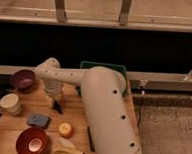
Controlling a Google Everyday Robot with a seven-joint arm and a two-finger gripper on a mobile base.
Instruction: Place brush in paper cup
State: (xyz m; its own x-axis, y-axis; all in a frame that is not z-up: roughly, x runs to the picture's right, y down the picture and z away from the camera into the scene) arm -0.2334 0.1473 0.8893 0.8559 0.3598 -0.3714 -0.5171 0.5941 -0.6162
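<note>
Behind the scene runs a dark wall with pale metal rails, and in front of it a light wooden table (16,125), grain showing. Count with me: two bowls, a glossy purple bowl (22,79) at the back left and a shiny red bowl (32,142) at the near edge. One short off-white paper cup (10,104) stands upright at the left edge, apart from both bowls. One flat blue sponge-like block (38,120), one round orange fruit (65,129) and one pale yellow curved piece (66,152) lie near the front. One green tray (103,67) peeks out behind the smooth white robot arm (106,112), which fills the table's right side.

The gripper (53,97) hangs just right of the purple bowl, pointing down. Clenched or released, I cannot tell. A slim dark brush (57,107) slants out right beneath it, well right of the paper cup, with bare wood between them.
</note>
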